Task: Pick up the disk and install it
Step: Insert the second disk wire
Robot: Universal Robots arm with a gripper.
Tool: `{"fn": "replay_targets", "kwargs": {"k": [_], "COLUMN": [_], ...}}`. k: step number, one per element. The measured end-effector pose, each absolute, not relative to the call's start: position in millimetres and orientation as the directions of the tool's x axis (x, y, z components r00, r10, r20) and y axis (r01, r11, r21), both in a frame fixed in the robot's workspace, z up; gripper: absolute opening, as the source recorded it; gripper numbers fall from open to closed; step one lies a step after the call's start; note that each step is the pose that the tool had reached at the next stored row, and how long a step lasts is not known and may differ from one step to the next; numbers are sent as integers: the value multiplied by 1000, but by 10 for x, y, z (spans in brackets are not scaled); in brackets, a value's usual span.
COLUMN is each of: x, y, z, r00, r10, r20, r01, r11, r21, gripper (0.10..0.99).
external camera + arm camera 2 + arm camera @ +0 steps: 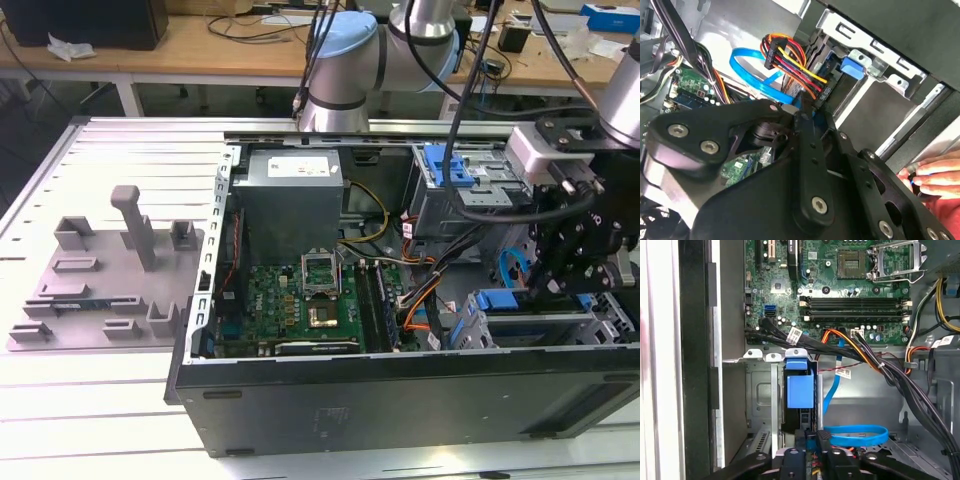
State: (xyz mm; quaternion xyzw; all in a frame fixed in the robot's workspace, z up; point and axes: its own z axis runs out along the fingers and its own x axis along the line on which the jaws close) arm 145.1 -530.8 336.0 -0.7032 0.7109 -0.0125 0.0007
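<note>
The disk [799, 390] stands edge-on in the metal drive cage [760, 395] of the open computer case. Its bright blue carrier frame faces the first wrist view, and its metal body is hidden in the slot. My gripper [812, 437] is shut on the plug end of the blue cable, at the near end of the disk, with blue plastic showing between the black fingers. In the exterior view the gripper [552, 288] hangs over the lower drive cage at the case's right end, beside the blue carrier [497, 300]. The second wrist view shows the blue carrier tab [852, 67] in the cage, past the gripper's black linkage.
A blue cable loop [855, 435] and a thick wire bundle [880, 370] lie close beside the cage. The motherboard [300, 300] and power supply [290, 195] fill the case's left half. Another blue carrier [447, 165] sits in the upper bay. A grey fixture plate [110, 270] lies at the exterior view's left. A person's hand [932, 175] rests near the case.
</note>
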Motion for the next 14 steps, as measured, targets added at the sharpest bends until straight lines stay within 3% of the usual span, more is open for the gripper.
{"fn": "replay_targets", "kwargs": {"k": [12, 13, 14], "x": [1437, 1435, 1433], "y": [-5202, -5180, -5163], "z": [3929, 3982, 4014], "r00": [-11, -12, -12], "r10": [-1000, -999, -999], "r20": [29, 33, 37], "r01": [-999, -999, -999], "r11": [10, 10, 10], "r21": [-35, -37, -38], "gripper": [235, 224, 157]}}
